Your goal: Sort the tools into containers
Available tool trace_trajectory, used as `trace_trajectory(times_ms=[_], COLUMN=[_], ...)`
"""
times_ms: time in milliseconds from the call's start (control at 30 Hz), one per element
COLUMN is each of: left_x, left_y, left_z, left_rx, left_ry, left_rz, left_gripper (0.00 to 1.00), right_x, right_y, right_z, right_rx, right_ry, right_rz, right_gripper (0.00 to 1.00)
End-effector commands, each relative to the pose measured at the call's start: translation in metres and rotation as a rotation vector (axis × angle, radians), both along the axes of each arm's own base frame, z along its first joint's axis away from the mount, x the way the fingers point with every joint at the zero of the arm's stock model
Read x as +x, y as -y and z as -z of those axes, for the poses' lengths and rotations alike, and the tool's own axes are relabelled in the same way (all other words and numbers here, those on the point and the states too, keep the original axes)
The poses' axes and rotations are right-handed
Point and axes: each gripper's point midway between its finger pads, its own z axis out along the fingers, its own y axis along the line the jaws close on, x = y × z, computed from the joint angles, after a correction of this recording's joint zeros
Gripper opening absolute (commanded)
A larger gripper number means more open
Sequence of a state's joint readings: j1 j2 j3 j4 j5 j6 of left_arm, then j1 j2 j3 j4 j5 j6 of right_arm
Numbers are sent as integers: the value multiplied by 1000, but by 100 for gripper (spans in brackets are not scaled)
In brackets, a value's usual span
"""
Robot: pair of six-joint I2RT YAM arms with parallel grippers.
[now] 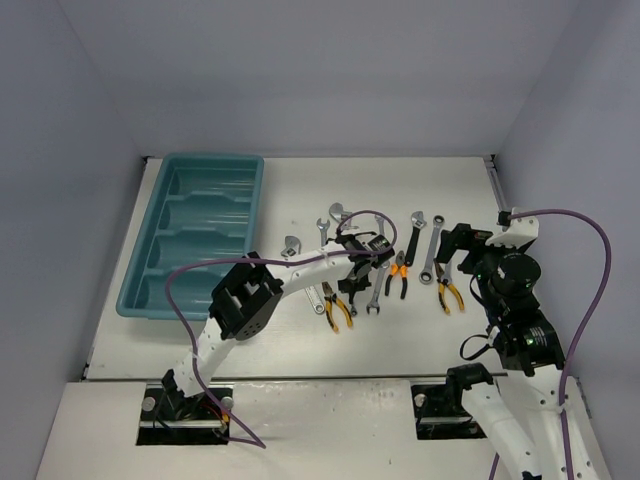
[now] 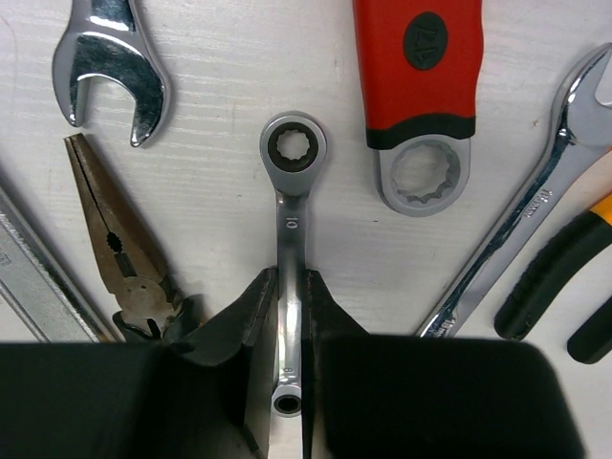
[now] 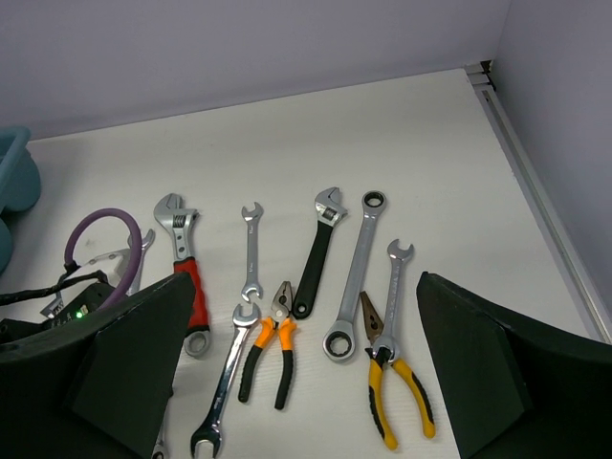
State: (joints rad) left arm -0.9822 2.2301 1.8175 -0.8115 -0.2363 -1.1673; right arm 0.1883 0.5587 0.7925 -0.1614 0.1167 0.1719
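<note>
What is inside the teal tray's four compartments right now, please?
No tools show in the teal tray: all four compartments look bare from above. The left arm and its purple cable cover the nearest compartment's right end, so that corner is unseen.

Robotics lab test cell. White table (image 1: 400,180) boxed by bare pale-violet walls (image 1: 300,80); left arm (image 1: 243,300) and right arm (image 1: 520,310) bolted at near edge, purple cables (image 3: 100,214) trailing. Laid out: wrenches (image 3: 356,277), pliers (image 3: 381,356), teal tray (image 1: 212,158).

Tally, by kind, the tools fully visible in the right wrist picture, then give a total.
Adjustable wrenches: 2
Plain steel wrenches: 4
Pliers: 2
Total: 8 in full view
</note>
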Motion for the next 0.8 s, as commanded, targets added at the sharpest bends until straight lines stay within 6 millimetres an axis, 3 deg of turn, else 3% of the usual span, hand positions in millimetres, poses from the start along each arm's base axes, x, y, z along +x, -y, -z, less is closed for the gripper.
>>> trace_trajectory(times_ms=[0, 233, 333, 433, 500, 600, 767], left_x=[14, 31, 33, 40, 34, 29, 3], left_y=[-7, -24, -57, -106, -143, -207, -288], left_z=[-51, -150, -181, -203, -191, -194, -174], left_rx=[-47, -199, -233, -285, -264, -271, -221], left_ry=[71, 234, 293, 319, 301, 327, 317], left_rz=[-26, -94, -165, -292, -375, -537, -739], left_gripper=[0, 0, 0, 0, 0, 0, 0], right_x=[4, 3, 3, 5, 6, 9, 12], right_y=[8, 10, 9, 8, 7, 4, -1], right_z=[-19, -30, -33, -33, -31, -28, -21], right_rx=[-11, -23, -20, -14, -13, -5, 4], right_ry=[62, 76, 79, 74, 67, 55, 35], right_rz=[37, 47, 42, 36, 34, 25, 6], right_gripper=[100, 100, 100, 100, 100, 100, 100])
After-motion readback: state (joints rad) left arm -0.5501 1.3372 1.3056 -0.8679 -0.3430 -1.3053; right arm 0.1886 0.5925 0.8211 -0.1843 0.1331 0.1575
